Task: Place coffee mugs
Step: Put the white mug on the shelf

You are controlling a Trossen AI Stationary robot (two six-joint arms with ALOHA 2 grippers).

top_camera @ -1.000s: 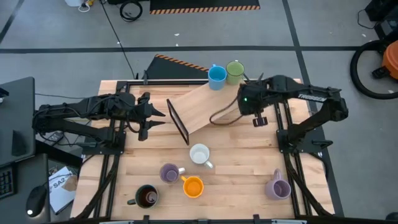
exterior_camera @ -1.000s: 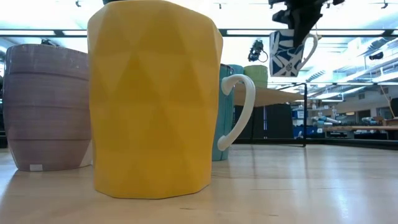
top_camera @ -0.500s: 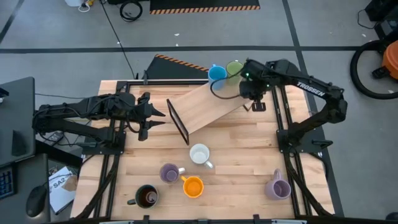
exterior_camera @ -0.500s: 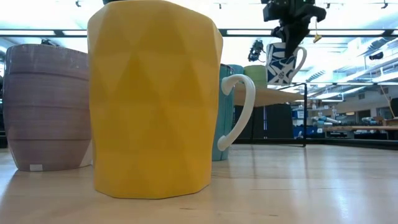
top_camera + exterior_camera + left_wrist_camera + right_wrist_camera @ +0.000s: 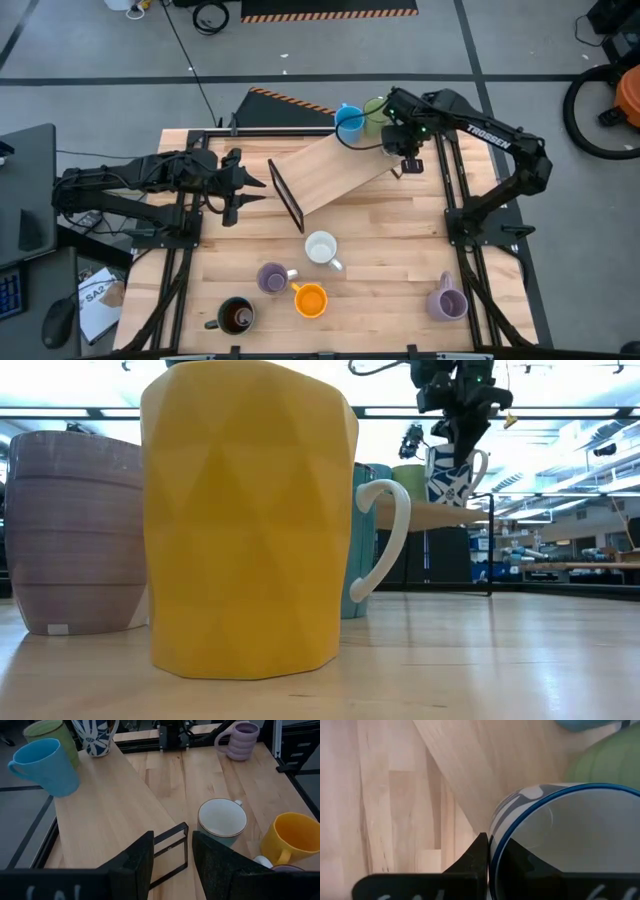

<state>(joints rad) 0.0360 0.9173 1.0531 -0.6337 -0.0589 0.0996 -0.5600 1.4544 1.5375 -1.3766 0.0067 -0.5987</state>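
White with blue leaf patterning, the carried mug (image 5: 96, 736) has moved mostly sideways to just over the raised wooden shelf's far corner, beside the green mug (image 5: 52, 735) and blue mug (image 5: 44, 766); placement looks imminent. The right gripper (image 5: 462, 422) pinches its rim. The left gripper (image 5: 169, 851) waits open near the left edge.

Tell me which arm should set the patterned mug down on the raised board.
Right. Its end effector already grips the blue-and-white mug by the rim, hanging beside the green mug above the board. The left end effector waits empty at the table's left side.
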